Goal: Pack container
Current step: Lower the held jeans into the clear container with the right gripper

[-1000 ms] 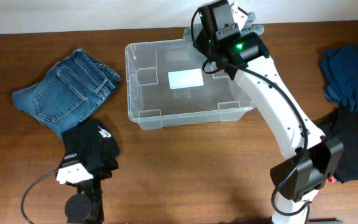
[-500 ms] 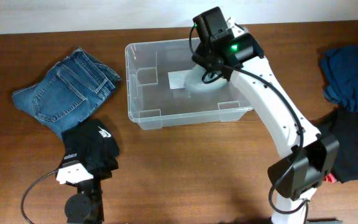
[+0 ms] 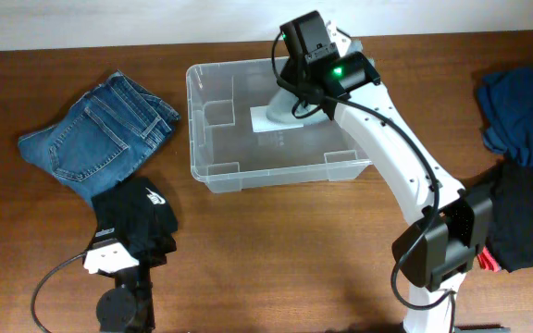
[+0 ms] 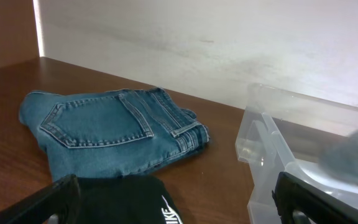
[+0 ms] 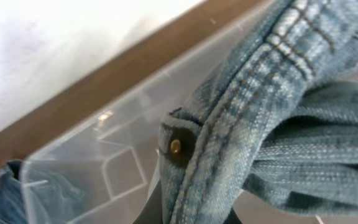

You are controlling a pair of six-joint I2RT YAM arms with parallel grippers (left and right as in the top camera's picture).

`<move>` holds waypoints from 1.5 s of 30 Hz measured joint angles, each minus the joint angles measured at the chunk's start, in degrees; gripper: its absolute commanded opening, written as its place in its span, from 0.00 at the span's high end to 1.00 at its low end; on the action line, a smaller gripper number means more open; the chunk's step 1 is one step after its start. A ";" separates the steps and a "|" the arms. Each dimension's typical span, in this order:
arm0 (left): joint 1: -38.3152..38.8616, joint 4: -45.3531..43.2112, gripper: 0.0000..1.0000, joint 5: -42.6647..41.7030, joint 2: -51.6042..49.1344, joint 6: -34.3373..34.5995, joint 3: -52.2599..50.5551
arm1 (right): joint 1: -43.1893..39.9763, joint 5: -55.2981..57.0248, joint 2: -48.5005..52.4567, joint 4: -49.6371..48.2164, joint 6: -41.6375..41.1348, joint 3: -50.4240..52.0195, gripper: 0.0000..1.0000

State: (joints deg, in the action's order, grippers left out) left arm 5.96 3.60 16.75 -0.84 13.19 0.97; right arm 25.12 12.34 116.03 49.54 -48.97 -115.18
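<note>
Overhead: right tool (image 3: 292,97) clamped on pale denim garment (image 3: 278,113) inside container (image 3: 213,174), centre of bench (image 3: 276,250); folded jeans (image 3: 95,139), black garment (image 3: 137,217) outside, unpacked
Left wrist: left tool (image 4: 179,208) wide open, empty
Right wrist: denim not yet released; packing judged barely begun

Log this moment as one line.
phase: pack | right end effector: shut on pale denim garment, over container | left end effector: open, by black garment | folded jeans: on table
</note>
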 measured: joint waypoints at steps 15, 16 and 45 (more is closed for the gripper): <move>0.00 0.00 0.01 0.00 0.00 0.00 0.00 | 0.00 0.04 0.00 -1.14 2.67 0.00 0.96; 0.00 0.00 0.01 0.00 0.00 0.00 0.00 | 0.00 0.07 0.00 -1.16 2.64 0.00 0.96; 0.00 0.00 0.01 0.00 0.00 0.00 -0.02 | 0.00 6.99 3.65 -4.66 2.64 0.98 0.96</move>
State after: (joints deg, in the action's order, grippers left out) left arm 5.96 3.60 16.75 -0.84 13.19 0.95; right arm 25.12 19.33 119.68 44.88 -46.33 -114.19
